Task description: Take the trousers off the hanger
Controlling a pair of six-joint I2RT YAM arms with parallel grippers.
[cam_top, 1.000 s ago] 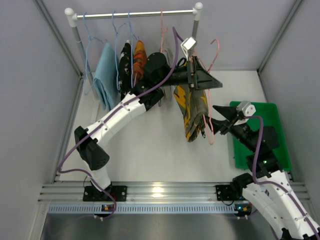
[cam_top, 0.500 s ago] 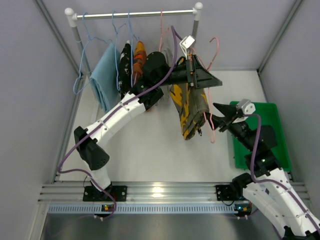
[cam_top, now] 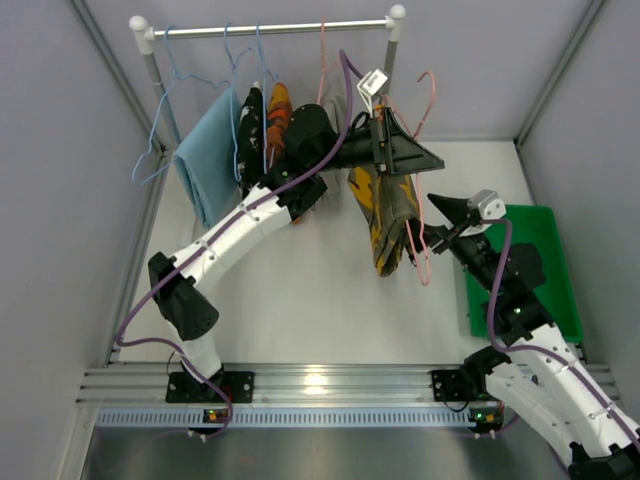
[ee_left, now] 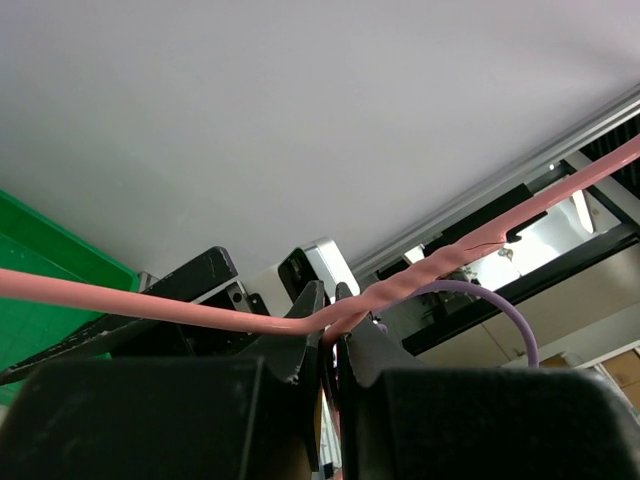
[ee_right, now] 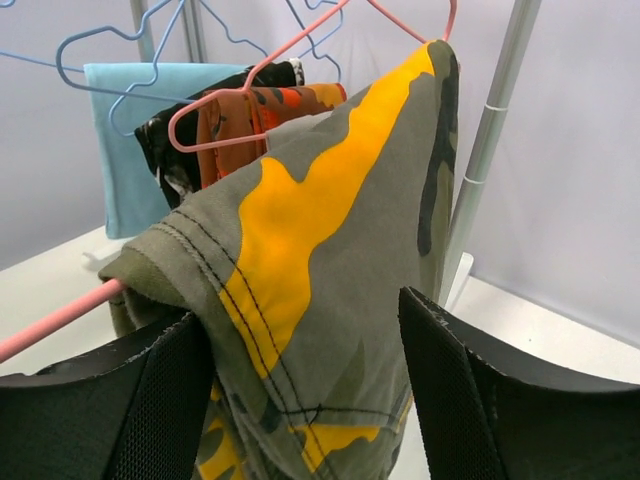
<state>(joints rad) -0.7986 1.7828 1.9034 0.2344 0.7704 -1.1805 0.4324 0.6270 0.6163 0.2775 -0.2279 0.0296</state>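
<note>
Right wrist: right gripper [ee_right: 305,395] is widening and advancing, jaws straddling trousers [ee_right: 330,220], not yet gripping. Left gripper [ee_left: 330,330], 2 o'clock overhead, is clamping hanger [ee_left: 450,262]. Pull-off likely next.

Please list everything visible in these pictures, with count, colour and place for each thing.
rail: one, white, at the back.
blue hangers: at least three, blue, on the rail's left part.
light blue garment: one, hanging at the left.
black patterned garment: one, beside it.
orange-and-black garment: one, next along the rail.
second pink hanger: one, on the rail's right part.
hanger: one, pink, off the rail, in the left gripper.
trousers: one pair, camouflage, draped over the hanger.
tray: one, green, at the right.
left gripper: one, black, shut on the hanger.
right gripper: one, black, open, fingers flanking the trousers.
</note>
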